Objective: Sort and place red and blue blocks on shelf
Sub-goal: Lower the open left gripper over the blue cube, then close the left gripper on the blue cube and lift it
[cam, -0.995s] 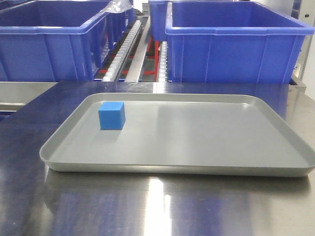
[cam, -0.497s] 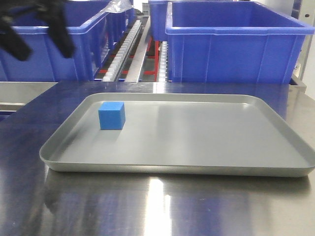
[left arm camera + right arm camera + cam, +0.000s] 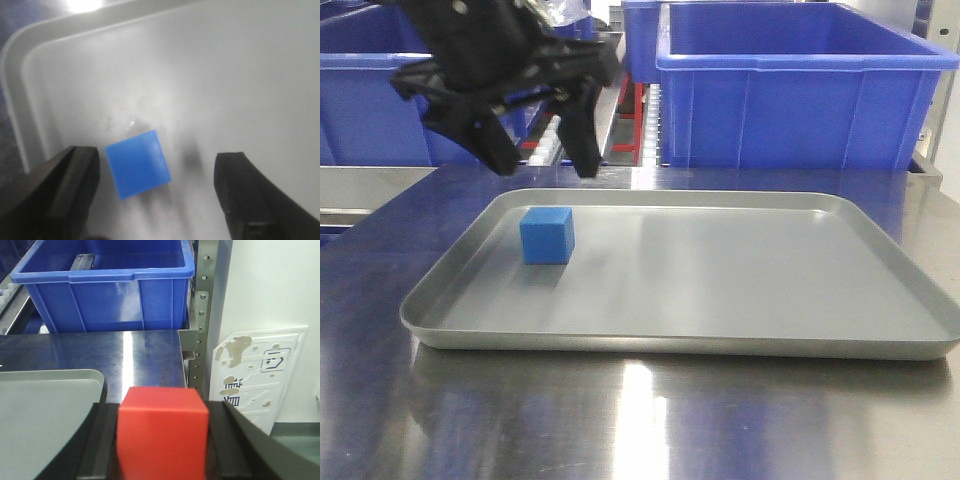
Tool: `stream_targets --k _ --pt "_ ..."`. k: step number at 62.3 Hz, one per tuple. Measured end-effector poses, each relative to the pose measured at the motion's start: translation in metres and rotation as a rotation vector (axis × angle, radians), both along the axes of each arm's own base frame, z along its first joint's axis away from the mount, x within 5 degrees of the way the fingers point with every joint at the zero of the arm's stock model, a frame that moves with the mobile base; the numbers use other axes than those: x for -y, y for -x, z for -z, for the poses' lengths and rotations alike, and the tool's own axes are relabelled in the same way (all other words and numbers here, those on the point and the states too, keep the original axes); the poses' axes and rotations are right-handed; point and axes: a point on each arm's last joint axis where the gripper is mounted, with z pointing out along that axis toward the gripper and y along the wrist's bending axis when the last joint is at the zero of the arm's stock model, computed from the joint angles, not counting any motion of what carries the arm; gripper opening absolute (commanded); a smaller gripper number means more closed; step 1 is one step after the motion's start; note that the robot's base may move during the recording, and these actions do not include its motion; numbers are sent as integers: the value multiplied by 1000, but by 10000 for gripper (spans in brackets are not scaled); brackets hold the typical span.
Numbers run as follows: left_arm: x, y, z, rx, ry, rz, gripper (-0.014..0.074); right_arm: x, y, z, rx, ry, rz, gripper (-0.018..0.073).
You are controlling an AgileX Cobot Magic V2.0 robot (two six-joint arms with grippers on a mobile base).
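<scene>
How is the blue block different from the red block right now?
The small blue cube block sits free on the grey metal tray; the small red cube block is squeezed between the right gripper's fingers. The blue block is untouched, with the open left gripper hovering above it; the red block is gripped on two sides. Both are plain, single-coloured cubes.

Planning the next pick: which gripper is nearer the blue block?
Left. The left gripper hovers open right above the blue block; the right gripper, holding a red block, is outside the tray's corner.
</scene>
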Motion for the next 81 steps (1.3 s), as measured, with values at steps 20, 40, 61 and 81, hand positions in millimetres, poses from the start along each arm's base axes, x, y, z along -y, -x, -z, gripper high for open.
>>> stream_targets --k 20,40,61,81 --pt "5 -8 24 -46 -37 -38 521 0 0 0 0 0 0 57" --pt "8 -13 43 -79 -61 -45 501 0 0 0 0 0 0 57" --pt "7 -15 45 -81 -61 -51 492 0 0 0 0 0 0 57" --pt "4 -18 49 -89 -65 -62 491 0 0 0 0 0 0 57"
